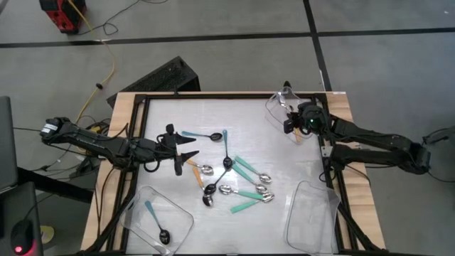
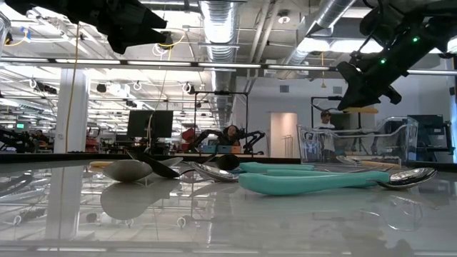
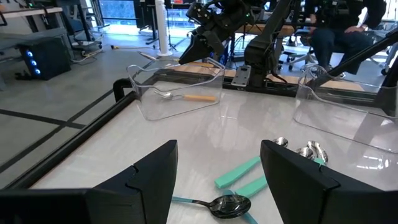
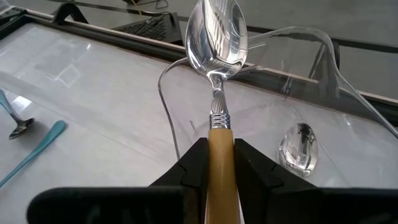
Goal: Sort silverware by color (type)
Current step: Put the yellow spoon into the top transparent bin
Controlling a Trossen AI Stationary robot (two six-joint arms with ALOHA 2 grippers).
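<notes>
One orange-handled spoon (image 4: 219,93) pinched in the right claw (image 4: 219,163) over the far-right clear tray (image 4: 323,81), best lowered inside the rim before release; left claw (image 3: 217,180) spread, empty above desk (image 1: 249,121) pile.

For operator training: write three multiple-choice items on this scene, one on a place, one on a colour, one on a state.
1. Where does the right gripper hover?
A. over the far-right tray
B. over the spoon pile
C. off the table

2. What colour is the handle of the spoon it holds?
A. blue
B. teal
C. orange

3. How is the left gripper?
A. shut on a spoon
B. open
C. shut, empty

Key: 1 A, the high view puts it above that tray; 2 C, orange handle between its fingers; 3 B, fingers apart, nothing between.
</notes>
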